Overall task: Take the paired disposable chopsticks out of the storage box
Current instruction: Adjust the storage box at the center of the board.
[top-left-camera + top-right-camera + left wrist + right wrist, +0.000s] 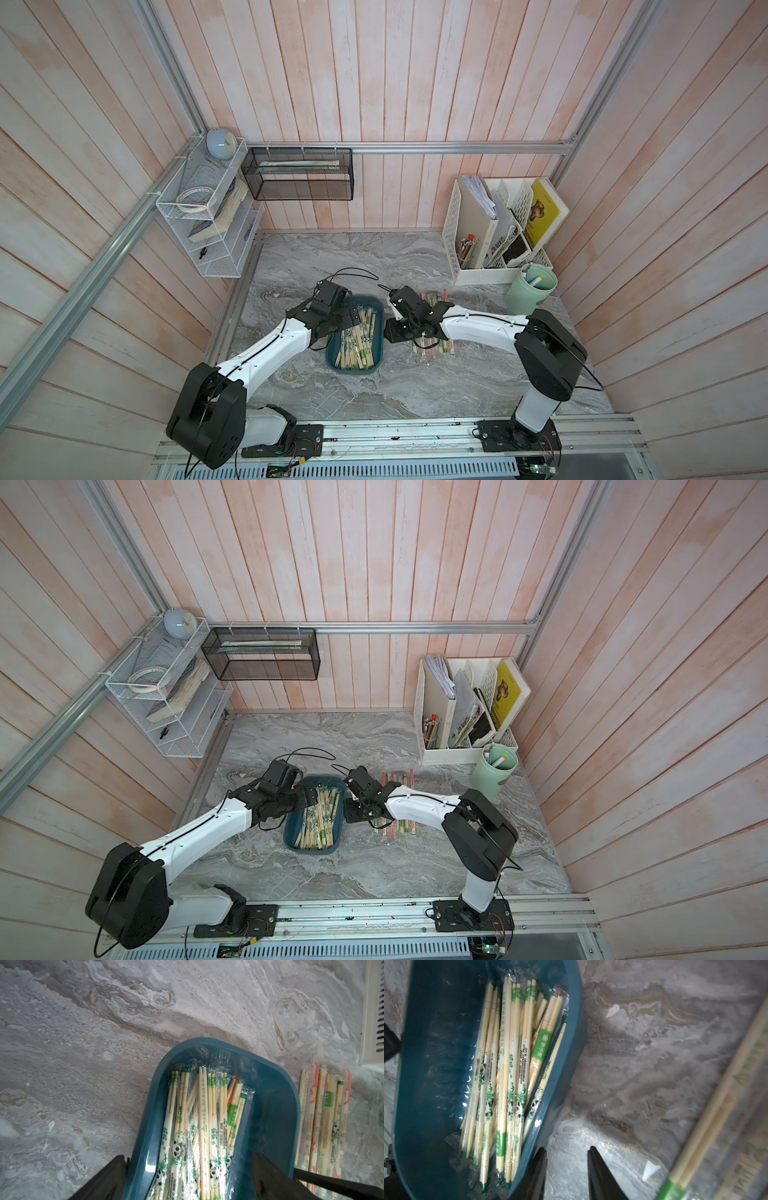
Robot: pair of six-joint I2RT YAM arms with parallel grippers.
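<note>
The grey marble desk carries everything. The left arm reaches in from the front left corner and the right arm from the front right corner, and the two meet near the desk's middle. A white organiser stands in the back right corner, with a green cup just in front of it by the right edge.

The teal box lies a little left of the middle, its long sides running front to back. Chopsticks in clear sleeves lie lengthwise inside it in a loose pile, printed with green marks, pandas and a touch of red. A row of more sleeved pairs lies flat on the desk beside the box, on the side nearer the right edge, partly under the right arm.

The left hand hangs over the box with its jaws wide apart and nothing in them. One finger shows just outside the box's wall, the other over its bare inside.

The right hand sits over bare desk between box and row. Its jaws are partly apart and empty, and desk shows in the gap. One of its fingers is just beside the box's outer wall. A blurred pair with a green band shows close to the right wrist camera. Whether it belongs to the row cannot be told.
</note>
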